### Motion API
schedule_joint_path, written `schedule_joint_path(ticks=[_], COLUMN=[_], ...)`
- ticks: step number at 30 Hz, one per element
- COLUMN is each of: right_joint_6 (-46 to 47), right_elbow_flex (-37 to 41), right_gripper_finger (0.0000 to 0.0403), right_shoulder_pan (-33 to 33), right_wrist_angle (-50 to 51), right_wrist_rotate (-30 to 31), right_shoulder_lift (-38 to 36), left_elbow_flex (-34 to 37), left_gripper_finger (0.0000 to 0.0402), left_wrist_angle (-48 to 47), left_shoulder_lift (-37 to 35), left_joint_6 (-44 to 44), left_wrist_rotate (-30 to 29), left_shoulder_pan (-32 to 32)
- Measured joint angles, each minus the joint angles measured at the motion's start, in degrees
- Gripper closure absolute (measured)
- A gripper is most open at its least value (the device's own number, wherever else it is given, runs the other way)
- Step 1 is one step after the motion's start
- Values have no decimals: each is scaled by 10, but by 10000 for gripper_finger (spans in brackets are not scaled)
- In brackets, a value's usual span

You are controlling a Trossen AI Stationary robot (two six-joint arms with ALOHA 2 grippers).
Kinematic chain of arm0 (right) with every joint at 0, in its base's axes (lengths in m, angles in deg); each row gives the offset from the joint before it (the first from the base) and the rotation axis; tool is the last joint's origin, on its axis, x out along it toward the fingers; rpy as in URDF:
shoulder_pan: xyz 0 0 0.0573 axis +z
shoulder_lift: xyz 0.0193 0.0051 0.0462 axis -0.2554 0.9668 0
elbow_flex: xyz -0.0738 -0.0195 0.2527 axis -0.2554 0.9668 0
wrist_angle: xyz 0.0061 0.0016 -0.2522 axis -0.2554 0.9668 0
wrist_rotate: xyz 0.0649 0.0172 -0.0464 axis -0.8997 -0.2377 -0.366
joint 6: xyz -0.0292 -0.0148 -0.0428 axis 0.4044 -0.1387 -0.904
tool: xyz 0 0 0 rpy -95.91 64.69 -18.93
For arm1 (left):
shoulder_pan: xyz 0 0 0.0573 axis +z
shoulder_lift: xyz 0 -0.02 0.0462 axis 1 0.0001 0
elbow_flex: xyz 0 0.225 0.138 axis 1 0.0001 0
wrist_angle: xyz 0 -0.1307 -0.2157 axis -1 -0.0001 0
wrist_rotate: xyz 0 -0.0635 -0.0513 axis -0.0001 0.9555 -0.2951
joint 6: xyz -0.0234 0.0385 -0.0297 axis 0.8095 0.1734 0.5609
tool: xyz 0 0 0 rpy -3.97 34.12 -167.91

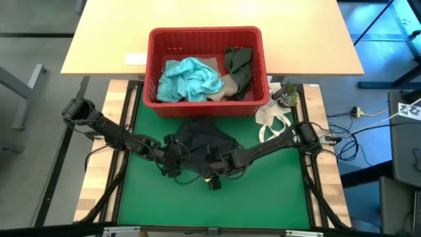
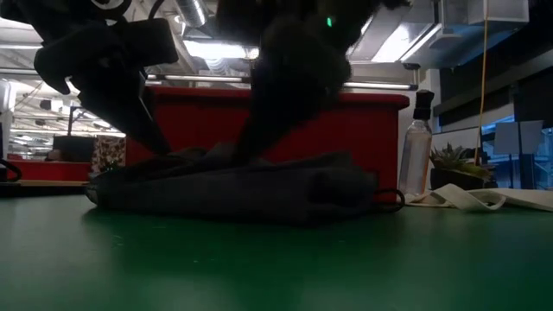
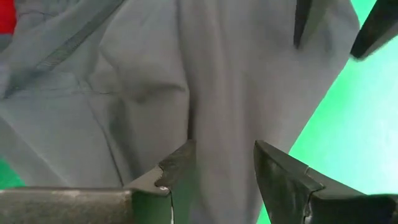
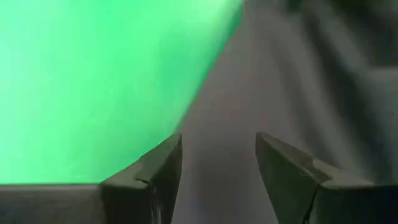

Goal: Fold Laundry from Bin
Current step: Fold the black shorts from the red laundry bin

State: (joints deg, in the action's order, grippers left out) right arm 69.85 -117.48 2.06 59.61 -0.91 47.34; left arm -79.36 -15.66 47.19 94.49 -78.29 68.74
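The left gripper (image 1: 172,160) is reaching in from nine o'clock and sitting at the left edge of the dark grey garment (image 1: 204,139), which is lying bunched on the green mat (image 1: 263,191) near the table's centre. In the left wrist view its fingers (image 3: 177,171) are standing apart with grey cloth (image 3: 155,93) showing through the gap; whether they are actually pinching any fabric is hard to tell from here. Seen from table height, the garment (image 2: 233,186) is lying flat and low in front of the bin.

The right gripper (image 1: 216,172) is coming in from three o'clock and pressing over the garment's near edge, toward six o'clock of the cloth. Its fingers (image 4: 158,171) are likewise spread, poised over the line where grey cloth (image 4: 298,81) is meeting the mat (image 4: 93,74).

At twelve o'clock the red bin (image 1: 205,34) is holding the light teal garment (image 1: 191,79), a beige-tan piece (image 1: 227,84) and the dark olive garment (image 1: 238,66). Toward two o'clock a white cloth bag (image 1: 273,118) is lying beside a small potted plant (image 1: 287,93), and a clear spray bottle (image 2: 416,155) is standing near the bin's right end.
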Motion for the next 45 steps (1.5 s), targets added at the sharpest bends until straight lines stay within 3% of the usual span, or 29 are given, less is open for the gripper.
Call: schedule_joint_path(ticks=[7, 17, 30, 45], right_joint_6=[10, -39, -56, -56], right_elbow_flex=[-3, -3, -2, -1], right_gripper_finger=[198, 198, 198, 198], right_shoulder_pan=[1, 44, 87, 86], right_wrist_angle=[44, 136, 194, 193], right_wrist_rotate=[-109, -183, -187, -188], right_shoulder_lift=[41, 38, 38, 38], left_elbow_flex=[0, 0, 0, 0], left_gripper_finger=[248, 248, 248, 248], left_wrist_angle=[-1, 22, 252, 258], left_shoulder_lift=[0, 0, 0, 79], left_joint_6=[-1, -15, -150, -180], left_wrist_rotate=[-3, -3, 9, 49], left_shoulder_pan=[0, 0, 0, 56])
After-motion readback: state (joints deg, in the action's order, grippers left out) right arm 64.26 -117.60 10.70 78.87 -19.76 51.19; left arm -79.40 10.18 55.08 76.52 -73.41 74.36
